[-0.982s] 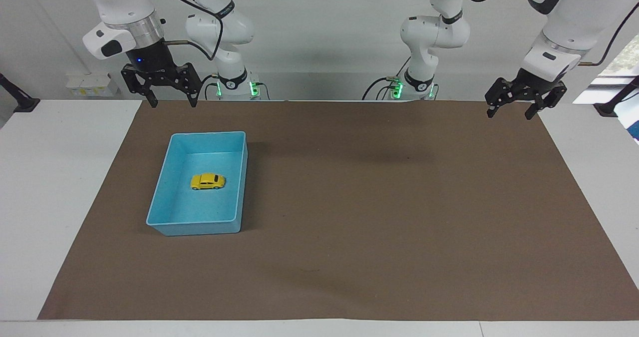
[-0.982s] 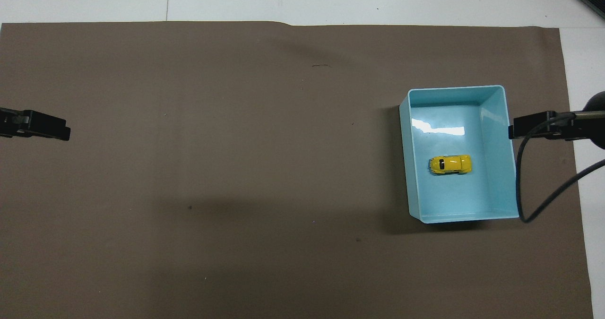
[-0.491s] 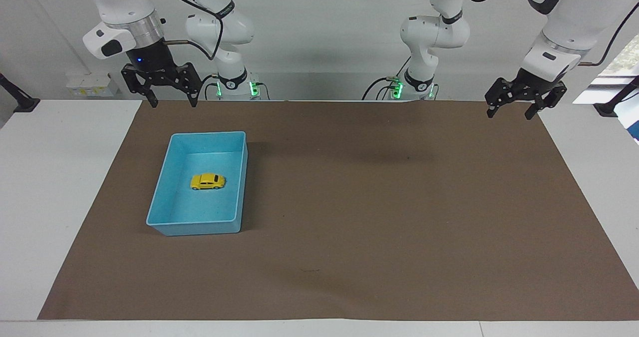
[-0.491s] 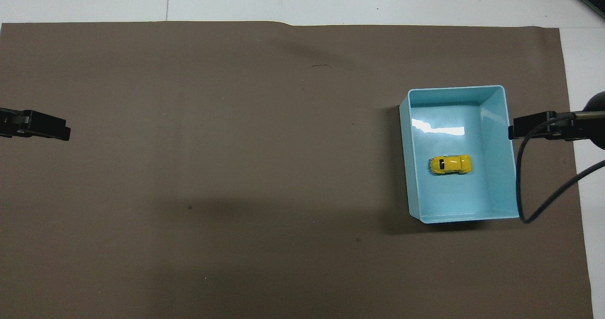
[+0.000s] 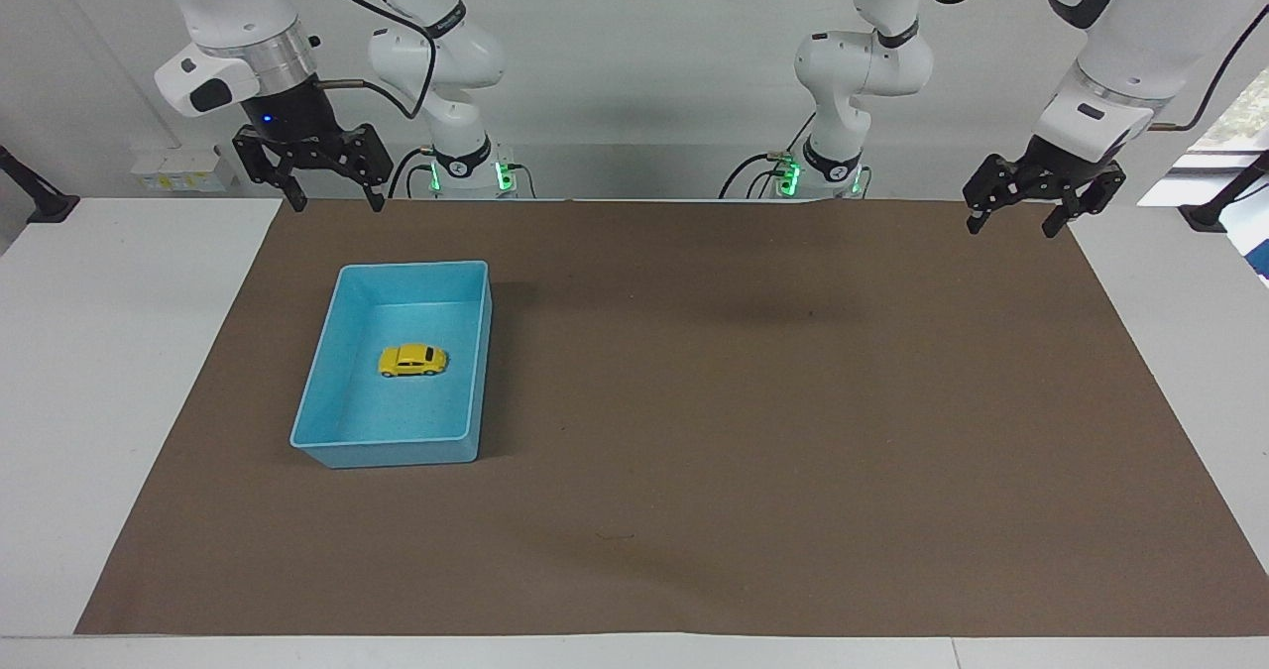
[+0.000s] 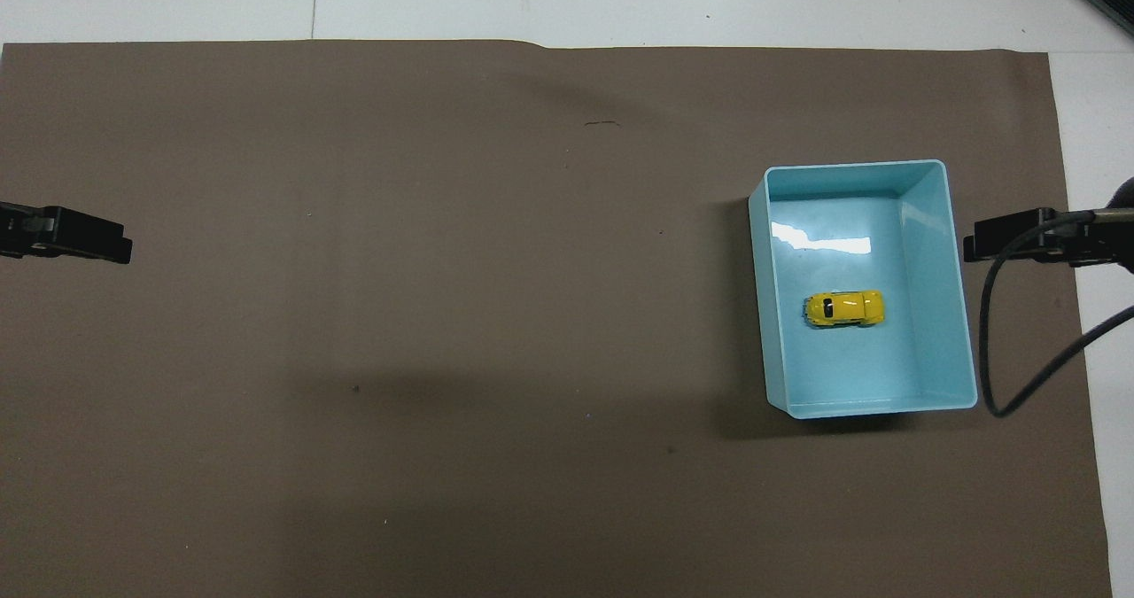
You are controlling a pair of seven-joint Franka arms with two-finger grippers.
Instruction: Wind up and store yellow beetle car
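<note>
Car [image 5: 411, 361] sits on its wheels in the bin [image 5: 319, 401], about midway along the floor, clear of every wall; the overhead view puts it the same way [image 6: 844, 308], with a bright glare patch on the bin floor farther from the robots than the car. The bin [image 6: 939, 252] rests on the brown mat [image 5: 753, 431], toward the right arm's end of the table.

The facing view shows much of both arms, bases with green lights and all; the overhead view catches only dark tips at its side edges (plus a loop of black cable beside the bin).

The right gripper [image 5: 330, 198] hangs in the air high up by the bin, fingers spread wide, holding nothing and touching nothing. In the overhead view its tip [image 6: 1010, 236] shows just beside the bin's wall. The left gripper [image 5: 1013, 223] hangs over the left arm's end of the mat, well apart from the bin, fingers likewise parted and empty; its tip [image 6: 84, 235] shows at the overhead view's edge.

No readable writing shows on car, bin or arms.
</note>
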